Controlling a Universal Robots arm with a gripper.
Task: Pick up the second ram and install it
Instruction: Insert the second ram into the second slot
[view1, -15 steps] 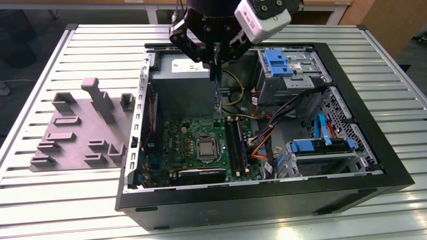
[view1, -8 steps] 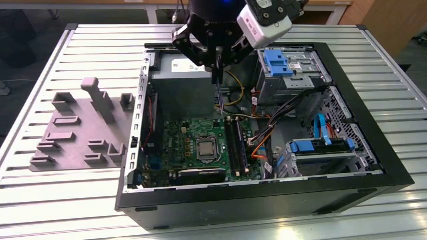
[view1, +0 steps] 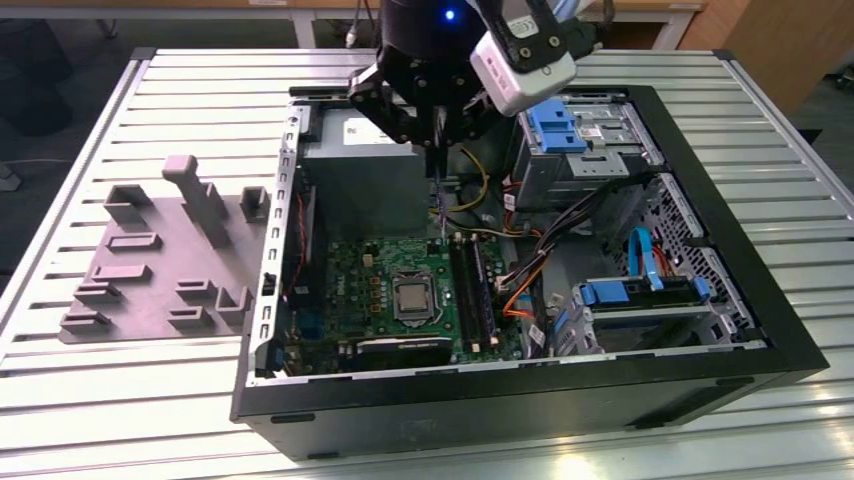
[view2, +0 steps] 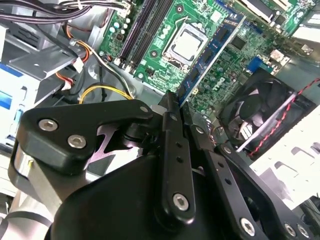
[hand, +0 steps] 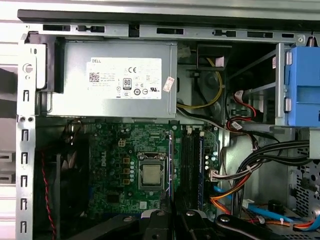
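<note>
While I watch the exterior view, my gripper (view1: 437, 135) hangs over the open computer case (view1: 747, 330), above the green motherboard (view1: 360, 285). Its fingers (view2: 172, 135) are pinched onto the second ram (view2: 207, 57) — a slim blue-green stick held on edge. It hangs beside the black memory slots (hand: 187, 165) — not seated.

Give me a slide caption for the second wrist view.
Pincer holding the second ram on edge above the motherboard inside the open computer case.
</note>
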